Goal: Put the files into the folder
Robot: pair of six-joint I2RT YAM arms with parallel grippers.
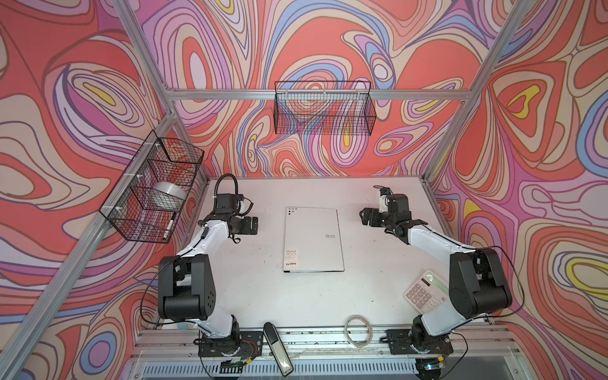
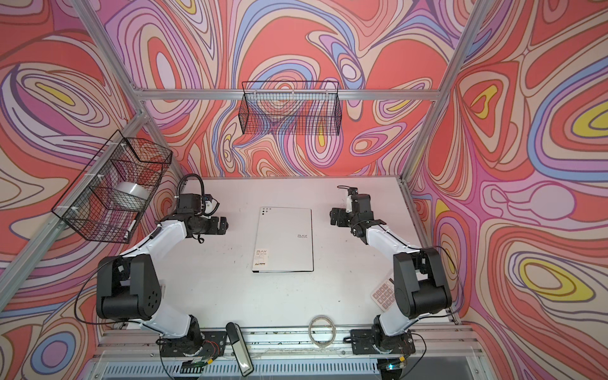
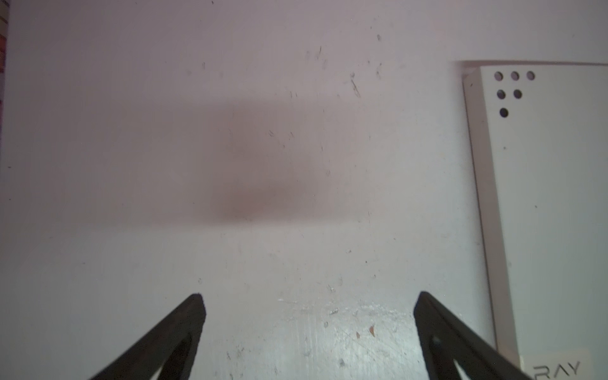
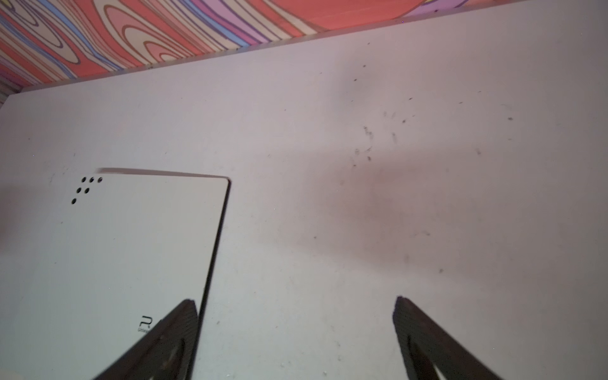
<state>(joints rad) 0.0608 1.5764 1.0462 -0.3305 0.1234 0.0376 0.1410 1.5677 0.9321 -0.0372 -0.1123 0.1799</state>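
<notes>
Closed folder [image 1: 312,240] lies centred on the surface [image 1: 378,263], long axis near-to-far. My left fingers [image 1: 251,225] hang spread left of it, right fingers [image 1: 364,217] spread to its right, flanking its far half. No loose files in sight.

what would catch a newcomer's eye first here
The loud red, pink and blue swirl-patterned walls dominate. In the middle of the white table lies the closed grey-white folder marked RAY, flanked by the left gripper and right gripper, both open and empty.
</notes>
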